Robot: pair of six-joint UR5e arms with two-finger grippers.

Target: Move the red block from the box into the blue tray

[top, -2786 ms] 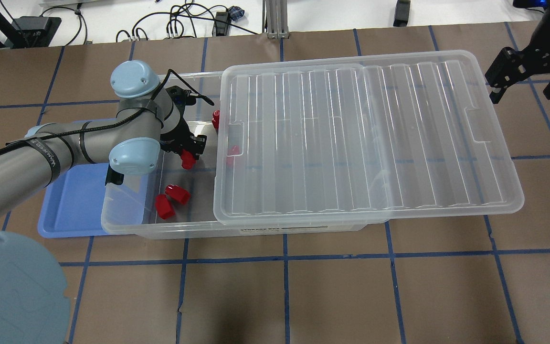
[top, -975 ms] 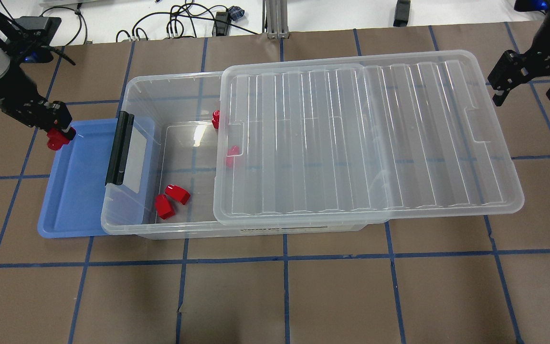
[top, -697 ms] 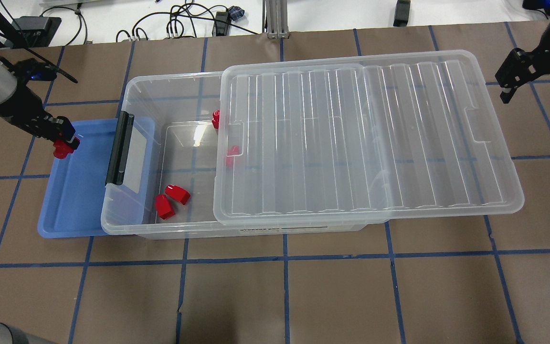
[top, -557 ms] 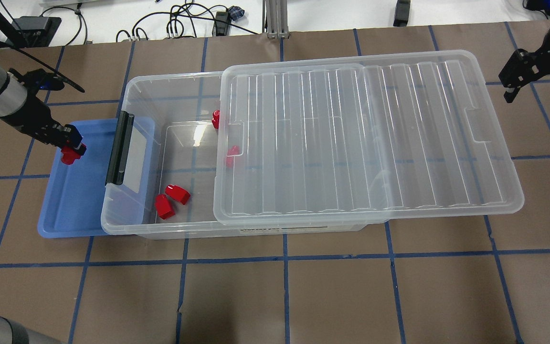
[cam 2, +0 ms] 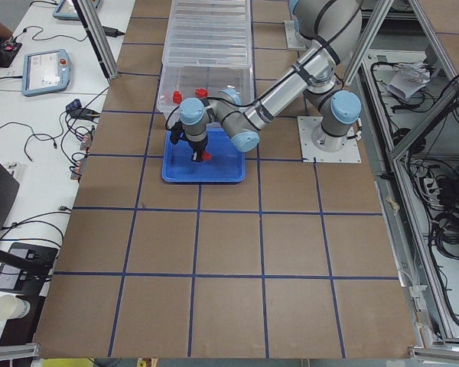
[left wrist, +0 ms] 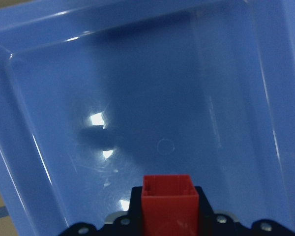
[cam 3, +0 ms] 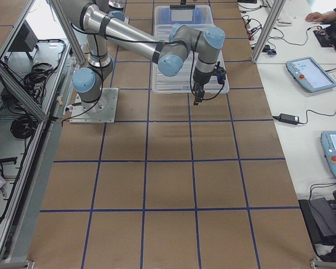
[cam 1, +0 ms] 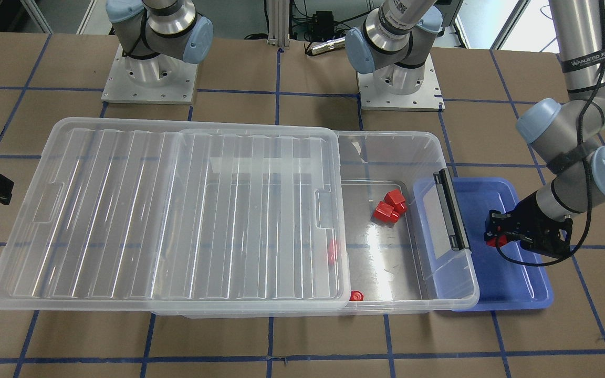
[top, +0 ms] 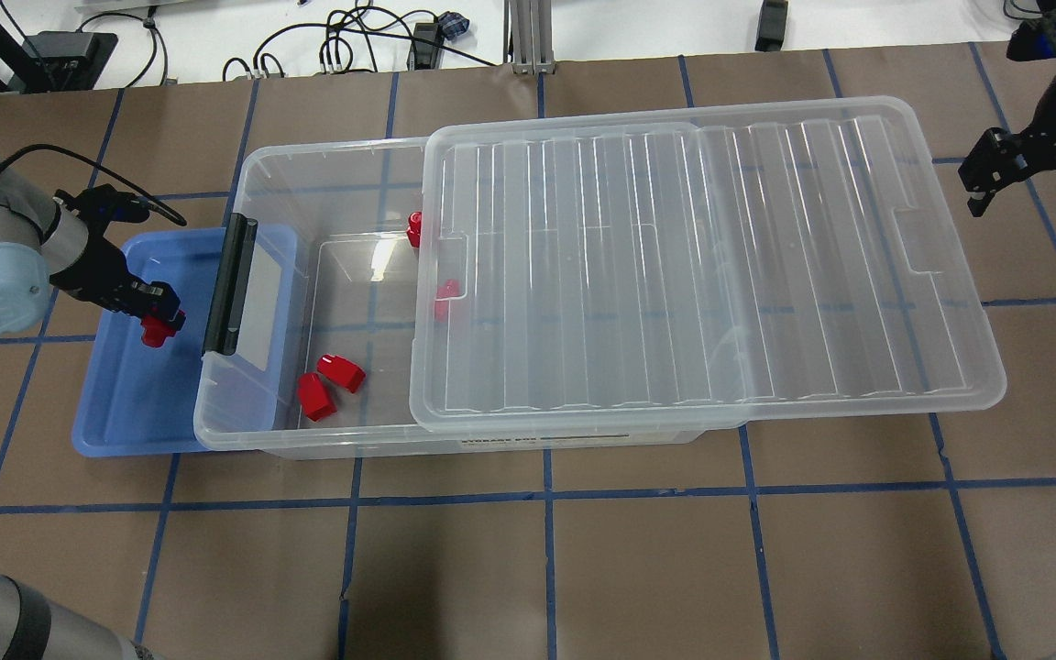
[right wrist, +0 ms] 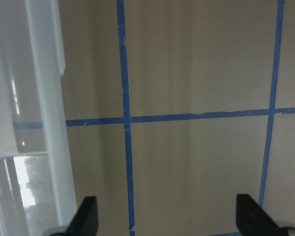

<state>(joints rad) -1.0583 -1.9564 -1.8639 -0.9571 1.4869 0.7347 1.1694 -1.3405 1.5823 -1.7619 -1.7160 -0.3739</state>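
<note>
My left gripper [top: 158,323] is opening to let go of a red block [top: 154,334] just above the floor of the blue tray [top: 136,408]. The left wrist view shows that red block [left wrist: 168,202] between the jaws, with the blue tray [left wrist: 187,88] right under it. From the front, the left gripper [cam 1: 493,237] hangs over the blue tray [cam 1: 515,283]. The clear box [top: 337,163] lies beside the tray, its lid [top: 702,257] slid off to the right. My right gripper [top: 1028,180] is open and holds nothing, beyond the lid's far end.
Two red blocks [top: 330,383] lie together in the open part of the box, one more [top: 414,229] at the far wall and another [top: 444,295] under the lid's edge. The box's black latch [top: 229,284] overhangs the tray. Brown table with blue tape lines all around.
My left gripper lifted a red block out of the box, swung left past the tray's corner, then came over the tray and lower. The right gripper drifted slightly outward.
</note>
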